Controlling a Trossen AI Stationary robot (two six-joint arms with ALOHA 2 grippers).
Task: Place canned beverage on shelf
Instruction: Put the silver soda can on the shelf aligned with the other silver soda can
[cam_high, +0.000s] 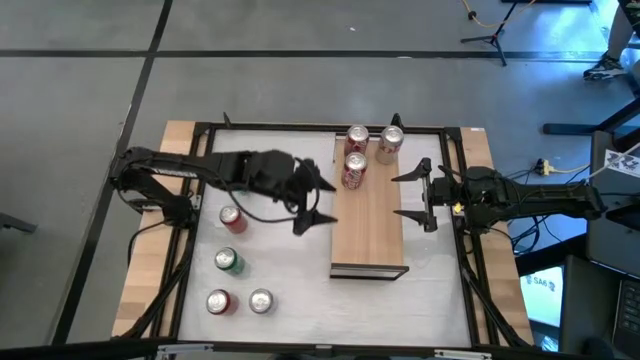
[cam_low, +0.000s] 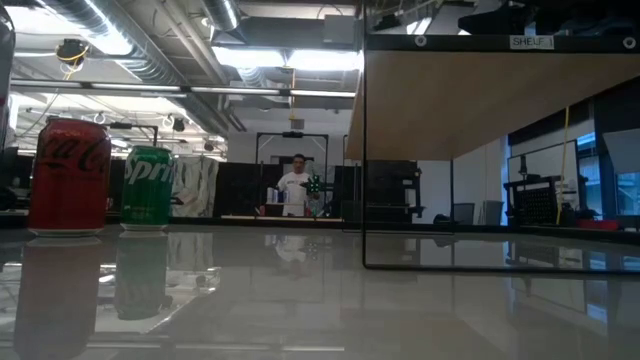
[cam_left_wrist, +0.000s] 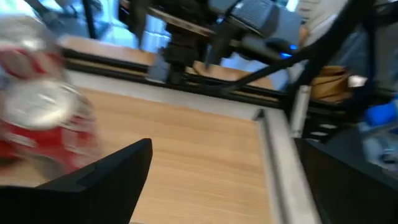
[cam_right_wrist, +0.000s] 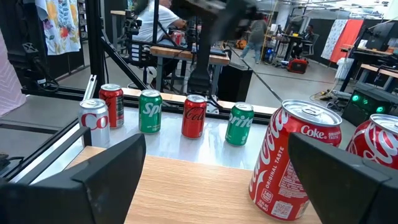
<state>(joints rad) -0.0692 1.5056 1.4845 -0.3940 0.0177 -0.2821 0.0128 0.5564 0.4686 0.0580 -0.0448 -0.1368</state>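
shelf (cam_high: 372, 215) long axis runs front to back, cans (cam_high: 353, 170) upright.

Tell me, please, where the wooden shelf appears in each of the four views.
High view: the shelf lies lengthwise at the centre, between the arms.
Low view: its light-wood underside fills the upper right.
Left wrist view: its top spans the middle.
Right wrist view: its top runs along the bottom.
Shared landmark: the red can standing on it; the low view does not show it.
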